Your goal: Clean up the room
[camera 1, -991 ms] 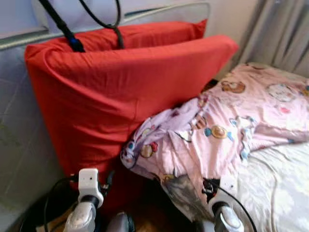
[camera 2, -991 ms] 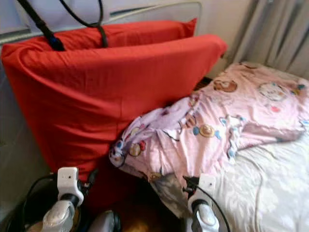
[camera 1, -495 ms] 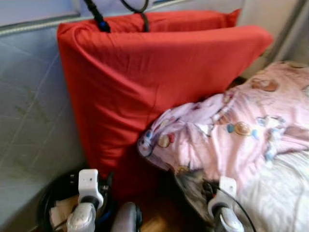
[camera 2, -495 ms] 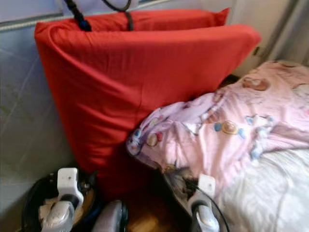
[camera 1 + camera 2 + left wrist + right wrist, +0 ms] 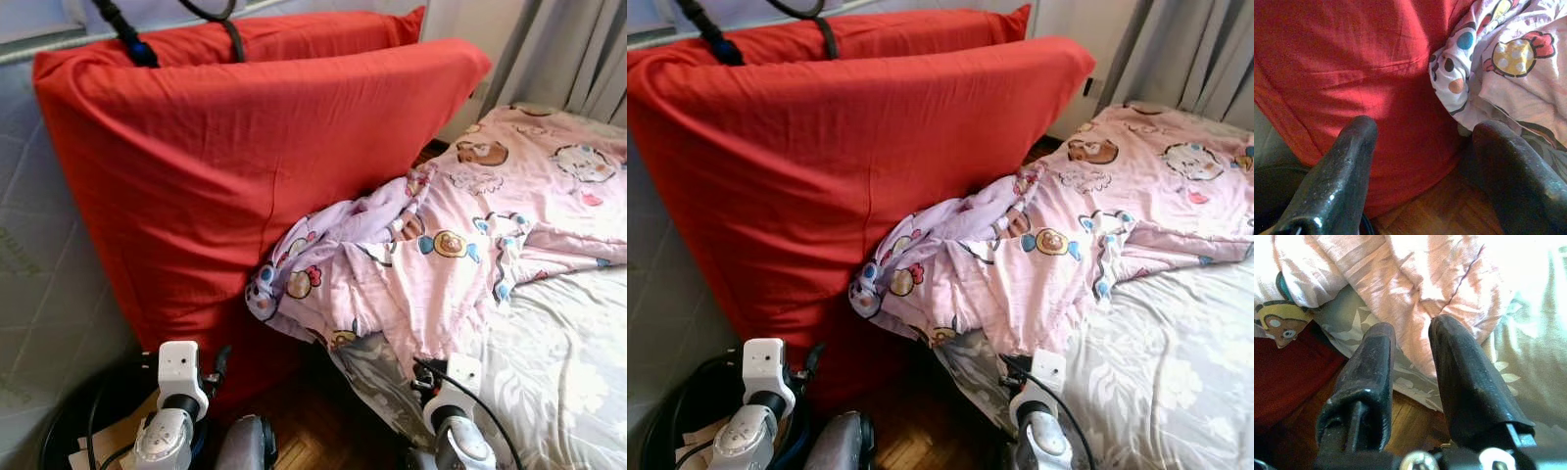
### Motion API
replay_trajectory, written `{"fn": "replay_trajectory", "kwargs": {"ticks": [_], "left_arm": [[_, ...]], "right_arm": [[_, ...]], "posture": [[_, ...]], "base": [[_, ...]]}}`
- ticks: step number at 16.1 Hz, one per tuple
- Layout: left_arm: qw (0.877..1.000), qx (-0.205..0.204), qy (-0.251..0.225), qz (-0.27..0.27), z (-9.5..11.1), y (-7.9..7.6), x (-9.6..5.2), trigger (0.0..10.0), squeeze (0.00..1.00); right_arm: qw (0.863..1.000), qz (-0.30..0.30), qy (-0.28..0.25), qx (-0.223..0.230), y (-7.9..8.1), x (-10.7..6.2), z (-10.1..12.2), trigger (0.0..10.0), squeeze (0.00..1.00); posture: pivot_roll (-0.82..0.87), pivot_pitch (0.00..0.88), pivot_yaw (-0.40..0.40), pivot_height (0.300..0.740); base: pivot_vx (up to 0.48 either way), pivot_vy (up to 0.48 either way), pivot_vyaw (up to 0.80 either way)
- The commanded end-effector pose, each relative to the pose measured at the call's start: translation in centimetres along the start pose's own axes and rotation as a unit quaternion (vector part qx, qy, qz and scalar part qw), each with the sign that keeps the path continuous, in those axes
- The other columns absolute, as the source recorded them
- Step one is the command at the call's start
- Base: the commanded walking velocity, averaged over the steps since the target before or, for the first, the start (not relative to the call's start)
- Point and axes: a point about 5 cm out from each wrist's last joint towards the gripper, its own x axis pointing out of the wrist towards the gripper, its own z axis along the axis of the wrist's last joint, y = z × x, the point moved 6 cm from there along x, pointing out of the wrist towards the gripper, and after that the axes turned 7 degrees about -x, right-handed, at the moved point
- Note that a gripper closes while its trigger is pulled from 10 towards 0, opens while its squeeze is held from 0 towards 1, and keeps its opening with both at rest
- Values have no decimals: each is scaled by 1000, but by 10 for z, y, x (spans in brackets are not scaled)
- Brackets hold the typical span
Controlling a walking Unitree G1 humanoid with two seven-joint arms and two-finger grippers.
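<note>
Both arms low: left gripper (image 5: 1422, 134) spread wide by the red mattress (image 5: 245, 166), right gripper (image 5: 1410, 345) slightly apart over the pink blanket (image 5: 460, 245).

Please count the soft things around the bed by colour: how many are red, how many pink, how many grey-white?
Red folded mattress: 1
Pink cartoon blanket: 1
Grey-white floral bed sheet: 1
Total: 3

Two silver arms — the left arm (image 5: 165, 436) and the right arm (image 5: 453, 441) — each end in a white boxy wrist block trailing black cable. The left gripper (image 5: 1422, 142) and right gripper (image 5: 1410, 340) carry long, rounded, glossy black fingers.
</note>
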Motion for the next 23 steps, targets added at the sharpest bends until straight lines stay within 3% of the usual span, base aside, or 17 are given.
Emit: {"fn": "replay_trajectory", "kwargs": {"ticks": [1, 17, 18, 19, 20, 23], "left_arm": [[1000, -1, 6, -1, -4, -1, 0, 10000, 0], [1000, 2, 14, 10, -8, 7, 1, 10000, 0], [1000, 2, 16, 10, -10, 8, 1, 10000, 0], [1000, 2, 17, 10, -10, 8, 0, 10000, 0], [1000, 2, 17, 10, -10, 8, 0, 10000, 0], [1000, 2, 14, 5, -11, 8, -2, 10000, 0]], "right_arm": [[1000, 1, -7, 1, 1, 1, 4, 10000, 0], [1000, 11, -10, 3, 7, 3, 8, 10000, 0], [1000, 30, -3, 8, 14, 3, 4, 10000, 169], [999, 46, 4, 7, 19, 2, 1, 10000, 847], [998, 57, 7, 5, 24, 1, -1, 10000, 1000], [997, 72, 21, -4, 32, 1, -6, 10000, 1000]], "posture": [[88, 0, -10, 612], [88, 0, -14, 612], [88, 0, -13, 612], [90, 0, -13, 612], [89, 0, -13, 612], [95, 0, -9, 612]], "base": [[0, 0, 0], [275, 0, -110], [0, 0, 0], [0, 0, 0], [0, 0, 0], [0, 0, 0]]}}
